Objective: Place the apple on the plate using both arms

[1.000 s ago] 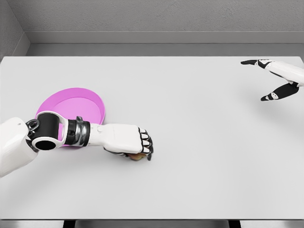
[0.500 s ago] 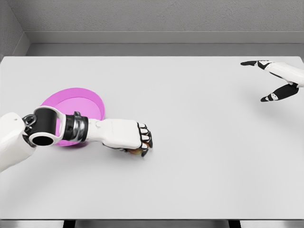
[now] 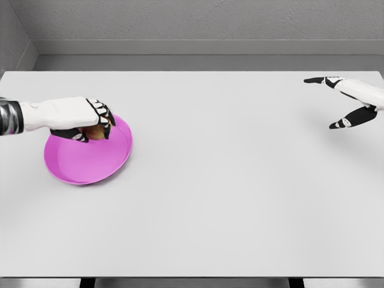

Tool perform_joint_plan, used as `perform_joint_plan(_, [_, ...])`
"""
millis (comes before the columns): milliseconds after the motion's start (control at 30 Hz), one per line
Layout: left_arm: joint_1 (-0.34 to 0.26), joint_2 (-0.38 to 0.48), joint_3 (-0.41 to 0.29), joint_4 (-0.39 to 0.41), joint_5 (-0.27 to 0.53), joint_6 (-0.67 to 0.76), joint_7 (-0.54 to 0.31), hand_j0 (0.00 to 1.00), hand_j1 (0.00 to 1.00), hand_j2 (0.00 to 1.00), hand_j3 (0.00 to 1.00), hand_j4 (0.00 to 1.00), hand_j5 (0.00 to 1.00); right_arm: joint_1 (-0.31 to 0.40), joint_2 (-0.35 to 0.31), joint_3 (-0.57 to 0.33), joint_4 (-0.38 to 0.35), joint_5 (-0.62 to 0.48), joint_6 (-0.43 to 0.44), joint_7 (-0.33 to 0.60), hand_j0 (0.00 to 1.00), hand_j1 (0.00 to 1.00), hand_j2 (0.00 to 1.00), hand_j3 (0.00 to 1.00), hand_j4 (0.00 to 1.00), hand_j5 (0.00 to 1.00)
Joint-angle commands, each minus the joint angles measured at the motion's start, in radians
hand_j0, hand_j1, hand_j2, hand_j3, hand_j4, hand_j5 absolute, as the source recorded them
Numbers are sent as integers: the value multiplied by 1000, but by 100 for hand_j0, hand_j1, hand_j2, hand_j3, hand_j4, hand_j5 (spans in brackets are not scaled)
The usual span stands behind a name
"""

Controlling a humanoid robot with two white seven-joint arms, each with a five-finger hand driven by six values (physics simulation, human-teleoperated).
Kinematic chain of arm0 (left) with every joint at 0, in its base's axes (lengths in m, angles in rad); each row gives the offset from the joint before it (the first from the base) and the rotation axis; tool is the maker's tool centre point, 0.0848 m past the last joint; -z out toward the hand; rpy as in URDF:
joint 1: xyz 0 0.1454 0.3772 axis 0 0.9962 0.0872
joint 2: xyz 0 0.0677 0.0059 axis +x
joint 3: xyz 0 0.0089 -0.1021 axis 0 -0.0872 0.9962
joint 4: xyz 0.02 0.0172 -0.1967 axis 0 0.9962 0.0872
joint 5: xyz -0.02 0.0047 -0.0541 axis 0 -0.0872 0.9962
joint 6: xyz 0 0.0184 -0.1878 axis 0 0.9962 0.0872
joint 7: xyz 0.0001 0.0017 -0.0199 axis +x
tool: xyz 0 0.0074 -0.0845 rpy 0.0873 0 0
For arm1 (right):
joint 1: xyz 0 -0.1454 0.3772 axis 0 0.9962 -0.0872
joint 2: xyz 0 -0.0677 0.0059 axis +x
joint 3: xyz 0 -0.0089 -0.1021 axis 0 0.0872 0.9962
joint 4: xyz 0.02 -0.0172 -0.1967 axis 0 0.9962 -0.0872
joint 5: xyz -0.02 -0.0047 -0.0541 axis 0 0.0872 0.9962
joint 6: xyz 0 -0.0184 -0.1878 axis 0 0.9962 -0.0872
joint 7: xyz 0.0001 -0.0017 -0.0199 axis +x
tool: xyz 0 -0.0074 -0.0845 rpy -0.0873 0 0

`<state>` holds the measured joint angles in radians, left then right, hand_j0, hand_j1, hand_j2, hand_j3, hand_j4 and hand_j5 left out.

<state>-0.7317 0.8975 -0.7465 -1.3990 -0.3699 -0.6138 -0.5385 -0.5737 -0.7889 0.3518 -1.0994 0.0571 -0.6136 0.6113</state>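
Note:
A pink plate [image 3: 84, 163] lies on the left part of the white table [image 3: 228, 180]. My left hand [image 3: 90, 125] hangs over the plate's far edge with its fingers curled round the apple [image 3: 94, 130]; only a small tan patch of the fruit shows between the fingers. Whether the apple touches the plate I cannot tell. My right hand [image 3: 337, 102] is far off at the table's right edge, fingers spread and holding nothing.
A grey wall [image 3: 204, 24] runs behind the table's far edge. The table's front edge crosses the bottom of the picture.
My left hand has lifted the apple from the table's middle left and carried it left and back, to above the plate. The right hand has stayed where it was.

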Motion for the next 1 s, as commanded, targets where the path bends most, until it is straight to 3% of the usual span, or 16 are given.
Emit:
perform_joint_plan(0, [0, 0, 15, 84, 8, 3, -23, 48, 48, 48, 48, 48, 48, 0, -1, -1, -1, -7, 3, 0, 100, 100, 100, 100, 100, 100])
perform_joint_plan(133, [6, -14, 2, 78, 11, 3, -24, 50, 50, 50, 50, 50, 50, 2, -1, -1, -1, -6, 3, 0, 100, 100, 100, 100, 100, 100])
perform_joint_plan(200, [6, -23, 2, 80, 14, 3, -23, 58, 58, 58, 58, 58, 58, 2, -1, -1, -1, -6, 3, 0, 100, 100, 100, 100, 100, 100])
perform_joint_plan(300, [5, -23, 4, 83, 20, 3, -18, 91, 91, 91, 91, 91, 91, 2, -1, -1, -1, -6, 3, 0, 100, 100, 100, 100, 100, 100])
perform_joint_plan(367, [6, -29, 4, 86, 20, 3, -17, 100, 100, 100, 100, 100, 100, 2, 0, -1, -1, -7, 3, 0, 100, 100, 100, 100, 100, 100])
perform_joint_plan(600, [-1, -29, 7, 83, 39, 3, -15, 100, 100, 100, 100, 100, 100, 2, -1, -1, -1, -6, 3, 0, 100, 100, 100, 100, 100, 100])
perform_joint_plan(667, [-18, -29, 10, 71, 103, 3, -14, 100, 100, 100, 100, 100, 100, 3, -1, -1, -1, -6, 3, 0, 100, 100, 100, 100, 100, 100])
perform_joint_plan(800, [-136, -179, 9, 28, 138, 3, -12, 100, 100, 100, 100, 100, 100, 9, -1, -1, -1, -6, 3, 0, 100, 100, 100, 100, 100, 100])
perform_joint_plan(867, [-140, -259, 3, -58, 137, 3, -14, 100, 100, 100, 100, 100, 100, 9, -1, -1, -2, -6, 3, 0, 100, 100, 100, 100, 100, 100])
perform_joint_plan(933, [-133, -321, -5, -87, 138, 3, -14, 100, 100, 100, 100, 100, 100, 9, -1, -1, -2, -6, 3, 0, 100, 100, 100, 100, 100, 100])
perform_joint_plan(967, [-132, -334, -42, -91, 138, 3, -14, 100, 100, 100, 100, 100, 100, 9, -1, -1, -4, -6, 3, 0, 100, 100, 100, 100, 100, 100])
